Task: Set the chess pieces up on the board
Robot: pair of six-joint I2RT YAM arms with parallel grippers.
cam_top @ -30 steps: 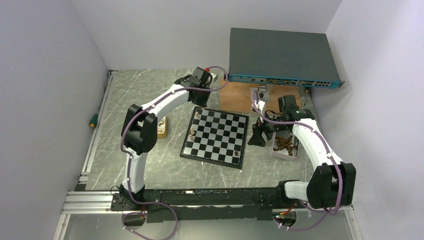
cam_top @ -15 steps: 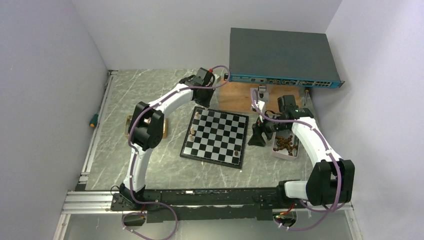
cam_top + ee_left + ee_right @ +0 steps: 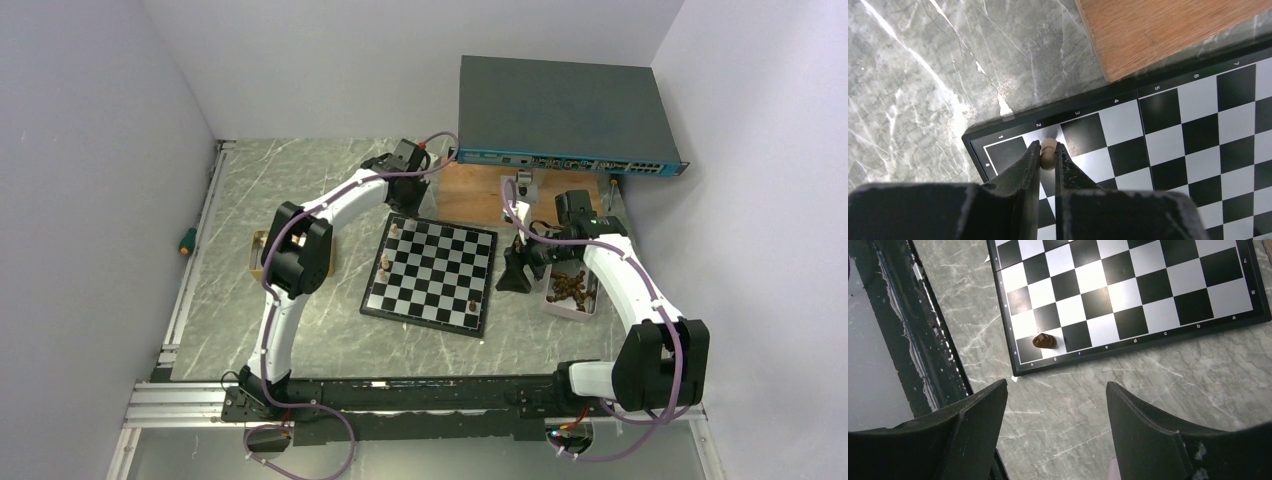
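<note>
At the far left corner of the board [image 3: 1198, 131], the left gripper [image 3: 1047, 146] is clamped on a light tan chess piece [image 3: 1049, 151]. Just right of the board, the right gripper [image 3: 1055, 390] hangs over the marble surface [image 3: 1158, 385], its fingers wide apart. One dark piece [image 3: 1044, 340] stands by the board's near right corner.

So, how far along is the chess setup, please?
Barely started. Done: a couple of light pieces on the board's left edge and one dark piece at its near-right corner. In hand: the left gripper is shut on another light piece over the far-left corner. Left: most squares are bare; dark pieces lie in the tray by the open right gripper.
</note>
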